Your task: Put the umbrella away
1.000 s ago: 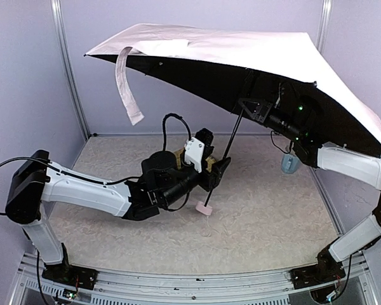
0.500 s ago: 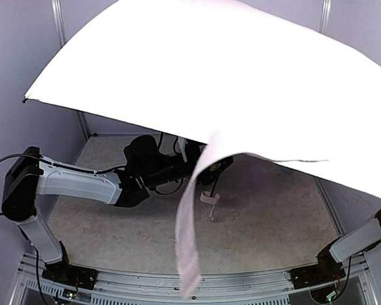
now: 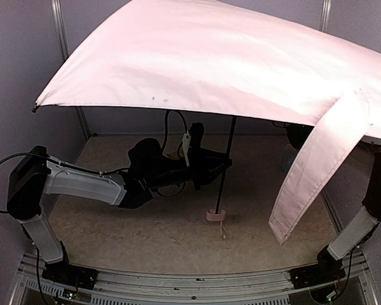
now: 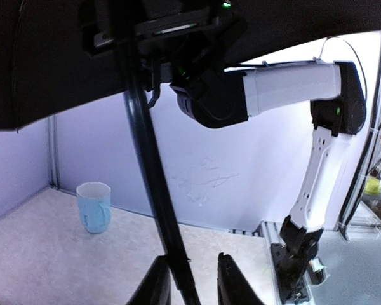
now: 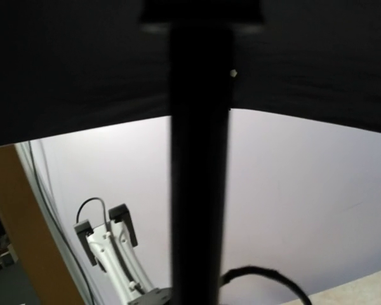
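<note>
Umbrella (image 3: 203, 57) open, upright. Shaft (image 4: 153, 190) stands between left claw (image 4: 192, 259) fingers, gap on one side; grip unclear. Right claw (image 4: 140, 38) pressed shut on shaft, high under canopy.

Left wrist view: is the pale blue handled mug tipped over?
No, the pale blue mug stands upright on the beige table.

Pale lilac walls (image 3: 19, 76) are enclosing a beige speckled counter (image 3: 114, 235). Aluminium posts (image 3: 62, 38) are running up the back corners. A metal rail (image 3: 178, 279) is running along the near edge. Soft even light is falling, and a faint scuff (image 4: 203, 181) is showing on one wall.
</note>
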`<state>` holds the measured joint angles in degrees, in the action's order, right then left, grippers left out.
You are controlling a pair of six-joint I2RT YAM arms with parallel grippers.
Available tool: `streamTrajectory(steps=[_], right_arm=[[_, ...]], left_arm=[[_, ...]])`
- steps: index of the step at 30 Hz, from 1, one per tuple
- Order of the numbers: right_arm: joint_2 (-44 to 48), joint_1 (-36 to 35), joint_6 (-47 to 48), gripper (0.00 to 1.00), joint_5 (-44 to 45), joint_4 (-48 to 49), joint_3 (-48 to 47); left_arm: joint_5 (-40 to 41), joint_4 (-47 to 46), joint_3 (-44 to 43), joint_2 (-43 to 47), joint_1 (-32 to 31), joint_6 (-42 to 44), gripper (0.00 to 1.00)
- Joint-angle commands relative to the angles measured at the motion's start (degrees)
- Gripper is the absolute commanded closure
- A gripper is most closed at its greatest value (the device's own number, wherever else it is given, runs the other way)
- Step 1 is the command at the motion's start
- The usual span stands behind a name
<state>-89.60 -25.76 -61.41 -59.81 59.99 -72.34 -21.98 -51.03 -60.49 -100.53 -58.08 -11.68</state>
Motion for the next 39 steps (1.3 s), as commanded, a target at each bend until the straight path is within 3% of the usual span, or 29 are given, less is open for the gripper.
streamTrajectory(steps=[1, 4, 8, 13, 17, 25, 34, 39], right_arm=[[0.22, -0.59, -0.1, 1.0, -1.29, 4.63, -2.84], [0.31, -0.53, 0.79, 1.0, -1.18, 3.53, -2.79], [0.65, -0.57, 2.8, 0.98, 0.56, 1.79, -1.77], [4.17, -0.59, 12.66, 0.55, 12.81, -10.33, 2.8], [7.6, -1.17, 18.66, 0.44, 23.32, -14.4, 7.58], [6.75, -3.54, 22.82, 0.37, 30.13, -19.02, 9.29], [3.71, -5.72, 23.53, 0.37, 33.62, -19.65, 8.11], [2.27, -7.67, 24.54, 0.38, 36.63, -19.92, 7.43]], left_arm=[[-0.16, -1.84, -0.83, -0.34, 0.1, 0.21, 0.9], [-0.42, -1.86, -0.97, -0.57, 0.12, -0.43, 1.0], [0.21, -2.38, -1.3, -0.87, 0.01, -2.32, 1.0], [12.15, -0.35, -1.69, 0.29, -1.35, -3.32, 1.0], [26.62, 6.11, -4.29, 0.68, -3.48, 0.47, 1.0], [42.84, 13.12, -8.73, -0.55, -5.95, 3.88, 1.0], [54.73, 18.4, -12.99, -2.9, -8.51, 7.09, 1.0], [57.15, 19.34, -13.87, -3.48, -8.59, 7.0, 1.0]])
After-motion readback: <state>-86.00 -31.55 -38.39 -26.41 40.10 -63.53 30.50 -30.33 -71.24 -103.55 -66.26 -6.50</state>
